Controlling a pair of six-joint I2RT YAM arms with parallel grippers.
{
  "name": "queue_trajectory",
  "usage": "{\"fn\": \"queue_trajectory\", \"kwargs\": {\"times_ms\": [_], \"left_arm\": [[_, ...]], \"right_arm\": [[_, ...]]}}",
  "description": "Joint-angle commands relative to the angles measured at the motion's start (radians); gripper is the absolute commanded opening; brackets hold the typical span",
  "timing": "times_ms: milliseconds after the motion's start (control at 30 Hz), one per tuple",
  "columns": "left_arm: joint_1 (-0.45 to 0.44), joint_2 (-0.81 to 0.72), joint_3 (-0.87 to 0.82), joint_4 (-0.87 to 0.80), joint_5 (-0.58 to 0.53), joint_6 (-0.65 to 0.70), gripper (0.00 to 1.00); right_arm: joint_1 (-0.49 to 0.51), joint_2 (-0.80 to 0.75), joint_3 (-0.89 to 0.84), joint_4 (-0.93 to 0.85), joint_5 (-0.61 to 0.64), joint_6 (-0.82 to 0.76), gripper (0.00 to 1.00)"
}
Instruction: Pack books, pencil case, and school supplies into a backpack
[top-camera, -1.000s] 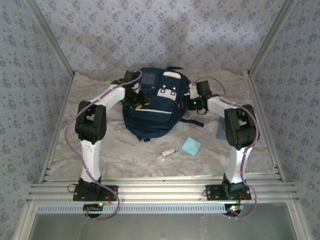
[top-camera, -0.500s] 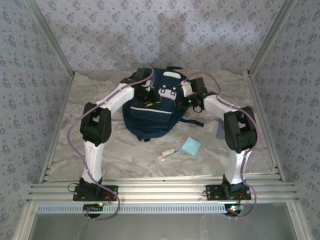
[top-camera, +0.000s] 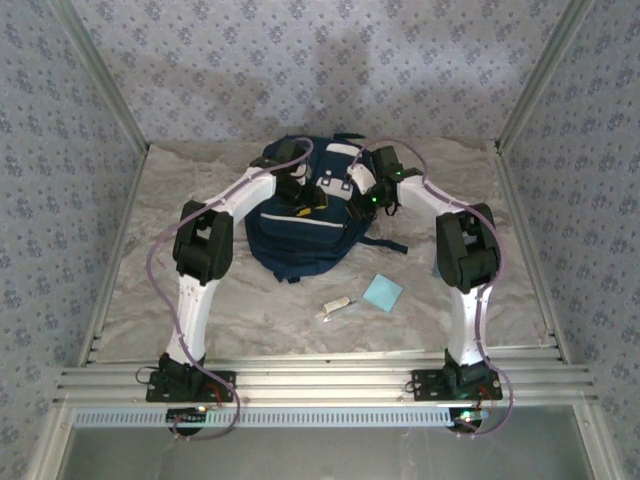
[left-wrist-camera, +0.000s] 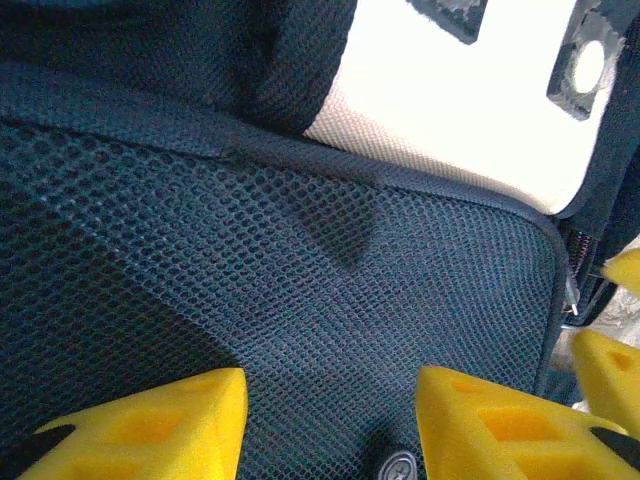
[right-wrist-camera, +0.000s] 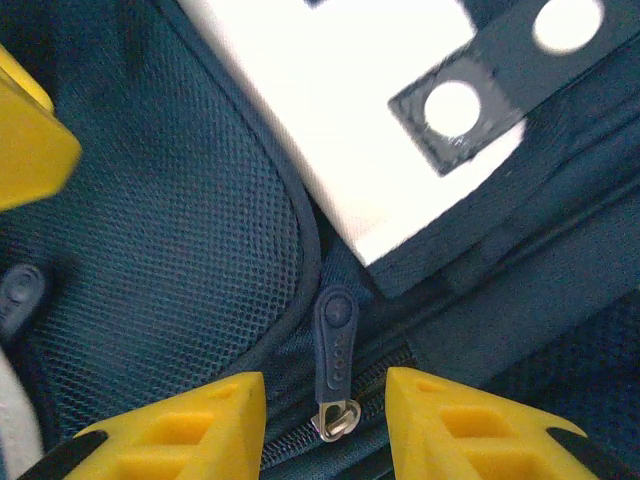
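Observation:
The navy backpack (top-camera: 295, 240) lies flat at the table's middle back, with white patches near its top. My left gripper (top-camera: 306, 205) hovers open over its dark mesh panel (left-wrist-camera: 300, 270), nothing between the yellow fingers (left-wrist-camera: 150, 425). My right gripper (top-camera: 356, 206) is open just to the right, its yellow fingers (right-wrist-camera: 480, 430) either side of a dark zipper pull (right-wrist-camera: 335, 345) without touching it. The closed zipper track (right-wrist-camera: 300, 445) runs under them. A light-blue pad (top-camera: 382, 292) and a slim white stick (top-camera: 335, 307) lie on the table in front of the backpack. Books and pencil case are out of view.
The marble tabletop (top-camera: 200, 290) is bounded by patterned walls and metal posts on three sides and an aluminium rail (top-camera: 320, 385) at the near edge. Both forearms arch over the backpack's top. A dark strap (top-camera: 385, 243) trails right of the backpack.
Both grippers have moved inward over the backpack's upper middle. The right gripper, shut a second ago, has opened around the zipper pull.

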Motion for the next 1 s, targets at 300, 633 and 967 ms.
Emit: {"fn": "queue_trajectory", "kwargs": {"times_ms": [300,633,967], "left_arm": [[0.007,0.027,0.015,-0.012,0.013,-0.011,0.48],[0.005,0.01,-0.016,-0.003,0.014,-0.012,0.48],[0.005,0.0,-0.022,-0.003,0.02,-0.018,0.48]], "right_arm": [[0.071,0.11,0.14,-0.085,0.179,-0.057,0.39],[0.017,0.065,0.139,0.018,0.008,0.009,0.38],[0.048,0.149,0.202,-0.029,0.092,-0.011,0.4]]}}
